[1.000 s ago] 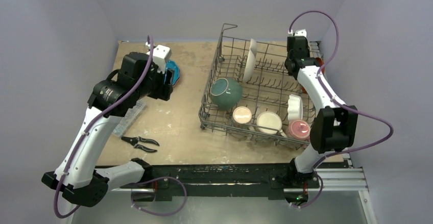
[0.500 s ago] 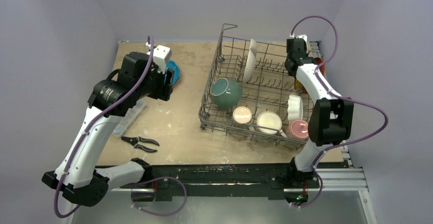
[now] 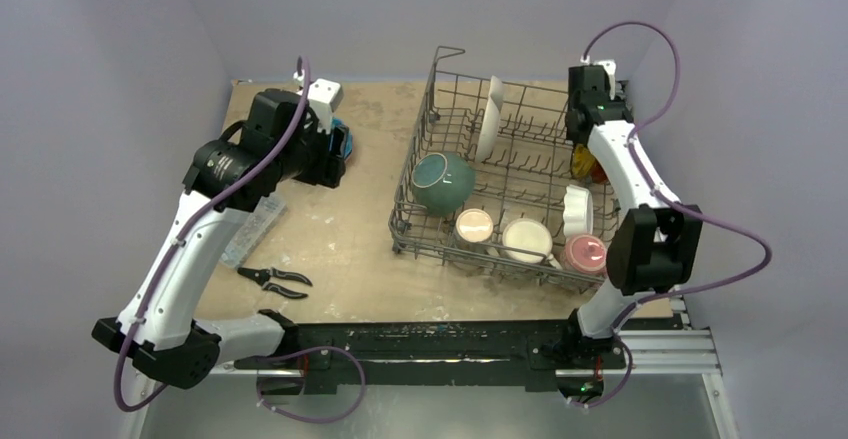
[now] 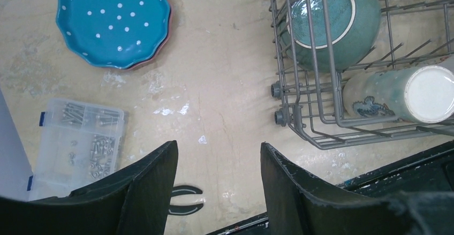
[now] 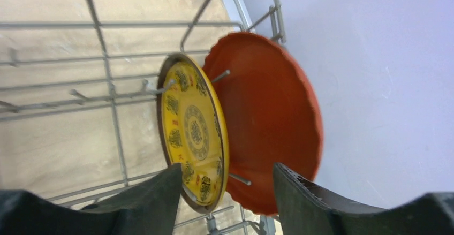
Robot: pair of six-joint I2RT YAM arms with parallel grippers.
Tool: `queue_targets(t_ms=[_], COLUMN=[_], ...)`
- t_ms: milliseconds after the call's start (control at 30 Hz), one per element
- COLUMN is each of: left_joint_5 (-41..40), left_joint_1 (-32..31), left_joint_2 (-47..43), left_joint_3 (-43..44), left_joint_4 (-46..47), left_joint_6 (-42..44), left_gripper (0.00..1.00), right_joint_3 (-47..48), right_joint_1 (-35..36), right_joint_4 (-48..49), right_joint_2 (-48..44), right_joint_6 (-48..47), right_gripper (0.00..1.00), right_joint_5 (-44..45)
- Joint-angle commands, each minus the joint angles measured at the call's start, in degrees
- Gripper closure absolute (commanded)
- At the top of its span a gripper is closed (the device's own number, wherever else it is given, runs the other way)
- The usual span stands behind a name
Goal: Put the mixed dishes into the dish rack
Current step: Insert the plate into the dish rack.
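Hovering at the far right corner of the dish rack point(image 3: 530, 174), the right gripper point(image 5: 225, 173) gapes empty over the yellow plate point(image 5: 194, 133), upright against the orange plate point(image 5: 273, 122). The left gripper point(image 4: 218, 146) hangs spread and empty above the tabletop point(image 4: 214, 58), blue dotted plate point(image 4: 113, 21) lying toward its far left corner.

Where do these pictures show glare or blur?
Left wrist view: sharp, with shiny glare on the glazed teal round bowl. Right wrist view: the yellow patterned plate is fairly crisp, the black fingers nearest the lens softer. Top view: even light, faint shadows.
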Motion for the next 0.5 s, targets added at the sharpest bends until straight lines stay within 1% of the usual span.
queue_targets(t_ms=[0,100,167,267,333,367,400,467], left_joint_5=[0.3,0.2,0.7,3.2,6.3,8.7,10.0,11.8], left_joint_1=[0.1,0.3,0.5,1.1,2.2,3.1,4.1,6.3], left_joint_2=[2.7,5.8,7.1,7.1,6.0,5.3,4.5,2.2], left_joint_3=[4.2,7.3,8.3,6.3,1.1,-1.8,-4.7,-11.1], left_joint_4=[0.6,-0.4,-0.6,1.5,6.2,8.4,10.4,15.4], left_joint_6=[-3.9,-7.2,-10.6,-18.9,-26.3,-31.5,-35.5,-43.2], left_gripper=[0.43,0.43,0.43,0.42,0.42,0.42,0.42,0.42], right_joint_3=[4.3,2.3,-2.9,-12.1,-17.9,-20.4,-22.5,-24.2], right_joint_1=[0.9,1.0,0.9,1.0,0.9,1.1,1.4,3.0], right_joint_4=[-1.0,1.6,7.9,17.9,23.1,25.4,26.2,24.1], right_joint_2=[-9.7,-13.3,-17.7,-23.5,-26.7,-28.4,-29.7,-32.4], right_joint_6=[5.7,11.2,15.5,23.1,28.3,30.6,32.0,31.7], right_gripper=[0.36,0.33,0.25,0.19,0.18,0.18,0.18,0.18], right_joint_5=[-11.3,-30.9,-42.5,-58.4,-66.8,-70.3,-71.9,-71.7])
